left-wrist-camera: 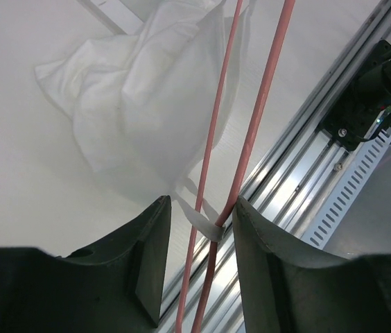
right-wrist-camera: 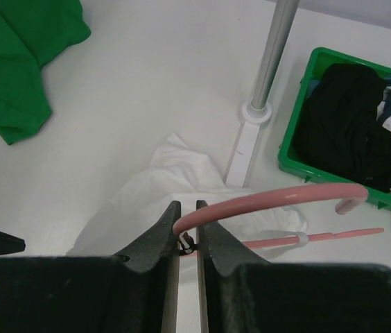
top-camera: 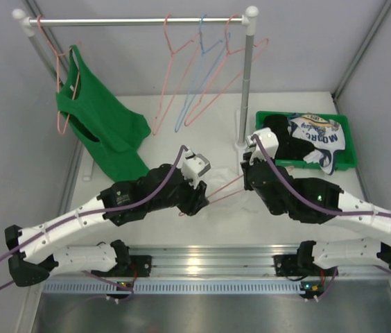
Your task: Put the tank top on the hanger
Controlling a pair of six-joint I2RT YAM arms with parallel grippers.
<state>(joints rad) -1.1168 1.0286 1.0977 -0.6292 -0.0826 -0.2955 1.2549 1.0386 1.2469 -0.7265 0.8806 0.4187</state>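
The white tank top [left-wrist-camera: 140, 104] hangs by a strap from the held hanger, also in the right wrist view [right-wrist-camera: 168, 184]. The pink wire hanger [top-camera: 224, 187] is held low between both grippers. My right gripper [right-wrist-camera: 185, 209] is shut on the hanger at the base of its hook [right-wrist-camera: 285, 197]. My left gripper [left-wrist-camera: 200, 208] is open, with two hanger wires [left-wrist-camera: 251, 139] running between its jaws; one wire touches the right finger [left-wrist-camera: 265, 250]. A narrow strap [left-wrist-camera: 208, 225] of the tank top is looped round that wire. In the top view the arms hide most of the top.
A green tank top [top-camera: 105, 125] hangs on a pink hanger at the rack's left end. More pink hangers [top-camera: 171, 69] and a blue hanger [top-camera: 199, 76] hang from the rail. The rack's pole [top-camera: 247, 83] and foot stand by a green bin [top-camera: 344, 149] of clothes.
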